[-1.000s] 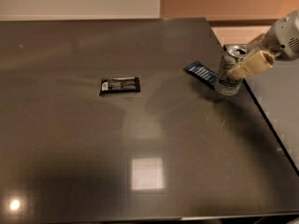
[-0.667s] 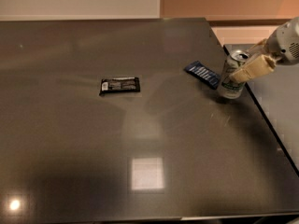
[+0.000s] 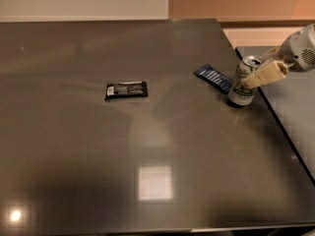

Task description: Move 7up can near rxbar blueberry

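The 7up can (image 3: pixel 240 88) stands upright on the dark table (image 3: pixel 147 146) close to its right edge. The rxbar blueberry (image 3: pixel 212 77), a flat dark-blue wrapper, lies just left of the can, almost touching its base. My gripper (image 3: pixel 251 72) reaches in from the right at the can's upper half. Its beige fingers (image 3: pixel 266 73) sit on either side of the can and are opening to let go of it.
A black wrapper with white print (image 3: pixel 126 89) lies near the table's middle. The table's right edge (image 3: pixel 280 127) runs just right of the can, with a lower grey surface (image 3: pixel 295 107) beyond it. A wall stands behind the table.
The can and my gripper have shifted slightly down and right, and the can now rests on the table beside the blue bar.
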Tool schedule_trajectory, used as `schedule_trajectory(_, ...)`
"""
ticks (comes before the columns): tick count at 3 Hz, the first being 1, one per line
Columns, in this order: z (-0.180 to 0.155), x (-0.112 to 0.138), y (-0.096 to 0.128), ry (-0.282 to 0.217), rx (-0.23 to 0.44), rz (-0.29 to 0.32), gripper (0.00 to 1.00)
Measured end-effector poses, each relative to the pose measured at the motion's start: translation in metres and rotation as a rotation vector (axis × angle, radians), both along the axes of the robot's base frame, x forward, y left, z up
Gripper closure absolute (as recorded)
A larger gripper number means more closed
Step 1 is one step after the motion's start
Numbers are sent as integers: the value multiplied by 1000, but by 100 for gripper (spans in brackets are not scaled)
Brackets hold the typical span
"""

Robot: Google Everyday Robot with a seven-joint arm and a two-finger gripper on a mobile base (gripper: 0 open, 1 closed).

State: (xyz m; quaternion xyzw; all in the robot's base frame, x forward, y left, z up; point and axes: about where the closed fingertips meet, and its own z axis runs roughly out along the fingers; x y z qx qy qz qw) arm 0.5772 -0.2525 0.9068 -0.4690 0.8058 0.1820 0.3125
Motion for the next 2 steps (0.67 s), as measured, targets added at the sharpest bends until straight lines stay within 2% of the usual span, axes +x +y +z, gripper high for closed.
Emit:
schedule_trajectory(1,-3,6,-1,1,12,3,59)
schedule_trajectory(2,-7,8,-2,7,11,8,28)
